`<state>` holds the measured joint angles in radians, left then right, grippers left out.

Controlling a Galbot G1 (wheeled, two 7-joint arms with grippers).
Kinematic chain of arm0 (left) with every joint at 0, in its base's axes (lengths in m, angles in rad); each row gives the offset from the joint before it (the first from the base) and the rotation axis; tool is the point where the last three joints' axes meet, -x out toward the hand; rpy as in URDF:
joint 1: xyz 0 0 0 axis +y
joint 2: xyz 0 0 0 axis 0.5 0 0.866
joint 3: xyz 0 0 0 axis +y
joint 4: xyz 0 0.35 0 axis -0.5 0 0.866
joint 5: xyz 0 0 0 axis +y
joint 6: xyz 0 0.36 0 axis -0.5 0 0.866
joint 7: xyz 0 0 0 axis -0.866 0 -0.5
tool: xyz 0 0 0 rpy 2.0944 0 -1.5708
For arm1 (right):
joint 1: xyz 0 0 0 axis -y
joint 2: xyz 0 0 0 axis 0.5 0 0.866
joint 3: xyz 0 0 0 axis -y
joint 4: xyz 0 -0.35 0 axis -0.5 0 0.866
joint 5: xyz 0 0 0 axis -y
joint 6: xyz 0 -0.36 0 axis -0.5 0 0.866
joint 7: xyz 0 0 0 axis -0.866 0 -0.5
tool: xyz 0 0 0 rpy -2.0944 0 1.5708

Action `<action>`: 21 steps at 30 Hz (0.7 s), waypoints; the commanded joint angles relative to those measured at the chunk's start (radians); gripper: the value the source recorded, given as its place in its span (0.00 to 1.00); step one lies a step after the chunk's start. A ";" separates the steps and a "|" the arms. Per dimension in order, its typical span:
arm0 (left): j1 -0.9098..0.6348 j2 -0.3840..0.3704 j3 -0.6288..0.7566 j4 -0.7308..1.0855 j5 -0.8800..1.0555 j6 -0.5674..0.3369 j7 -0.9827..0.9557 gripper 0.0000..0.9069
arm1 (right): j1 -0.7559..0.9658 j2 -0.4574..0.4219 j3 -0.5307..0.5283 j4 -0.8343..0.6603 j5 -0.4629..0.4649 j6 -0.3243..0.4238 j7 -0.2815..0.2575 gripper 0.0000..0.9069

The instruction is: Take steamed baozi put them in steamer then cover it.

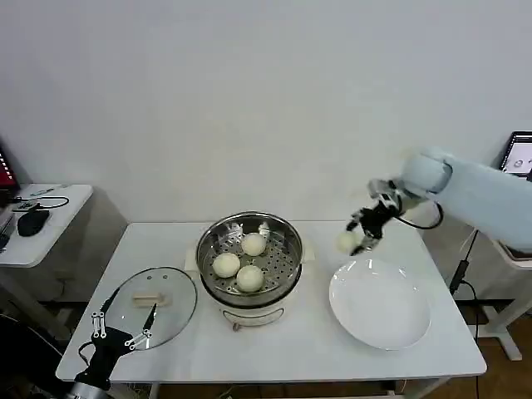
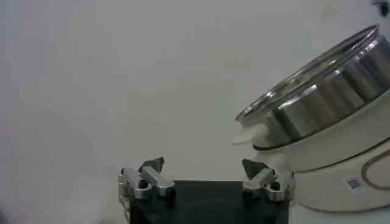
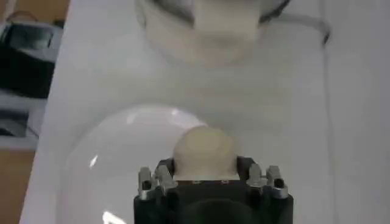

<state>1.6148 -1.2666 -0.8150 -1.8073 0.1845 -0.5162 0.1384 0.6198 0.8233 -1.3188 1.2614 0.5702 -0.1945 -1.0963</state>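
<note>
The steamer (image 1: pixel 286 237) stands mid-table, a shiny perforated basket on a cream pot base, with three steamed baozi (image 1: pixel 249 277) lying inside. A fourth baozi (image 1: pixel 347 241) hangs in the air to the steamer's right, above the far edge of the white plate, with my right gripper (image 1: pixel 359 237) shut on it; the right wrist view shows the bun (image 3: pixel 204 152) wedged between the fingers. The glass cover (image 1: pixel 170 312) lies flat on the table left of the steamer. My left gripper (image 1: pixel 122 326) hovers open over the cover's near edge; the left wrist view shows the steamer (image 2: pixel 323 103) beyond it.
A flat white plate (image 1: pixel 381 312) lies bare to the right of the steamer. A side table (image 1: pixel 58 204) with a mouse and cables stands beyond the table's left edge. Bare tabletop runs along the front edge.
</note>
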 commanded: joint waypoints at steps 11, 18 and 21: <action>-0.004 0.001 0.005 0.013 -0.007 -0.005 0.001 1.00 | 0.068 0.297 -0.145 -0.025 0.132 -0.069 0.053 0.73; -0.016 0.019 0.008 0.025 -0.015 -0.005 0.002 1.00 | 0.033 0.355 -0.142 -0.074 0.127 -0.077 0.070 0.72; -0.020 0.023 0.008 0.028 -0.019 -0.004 0.002 1.00 | 0.023 0.376 -0.146 -0.094 0.116 -0.078 0.071 0.72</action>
<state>1.5968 -1.2483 -0.8069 -1.7818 0.1662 -0.5214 0.1402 0.6629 1.1031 -1.4379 1.2162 0.6906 -0.2620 -1.0400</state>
